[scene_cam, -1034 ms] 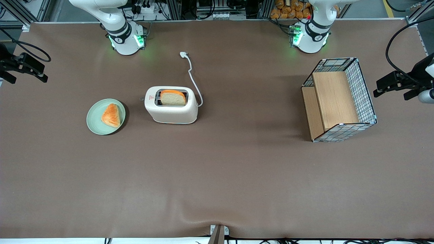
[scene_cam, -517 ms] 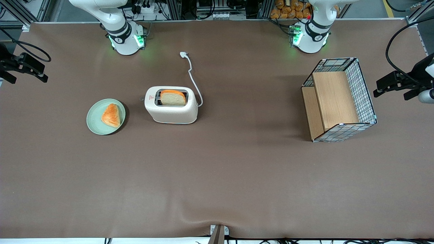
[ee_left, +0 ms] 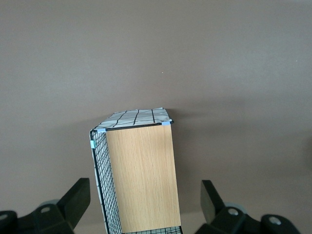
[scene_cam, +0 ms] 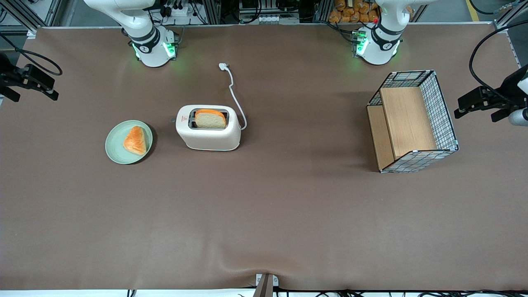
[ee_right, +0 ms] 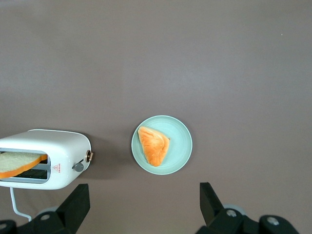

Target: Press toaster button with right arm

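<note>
The cream-white toaster stands on the brown table with a slice of bread in one slot. Its small grey toaster button juts from the narrow face that looks toward the green plate. My right arm's base shows in the front view, and the gripper itself is at the left edge of that view. In the right wrist view the gripper hangs high above the table, open and holding nothing, well apart from the toaster and its button.
A green plate with an orange pastry lies beside the toaster, toward the working arm's end. The toaster's white cord ends in a plug. A wire-and-wood basket stands toward the parked arm's end.
</note>
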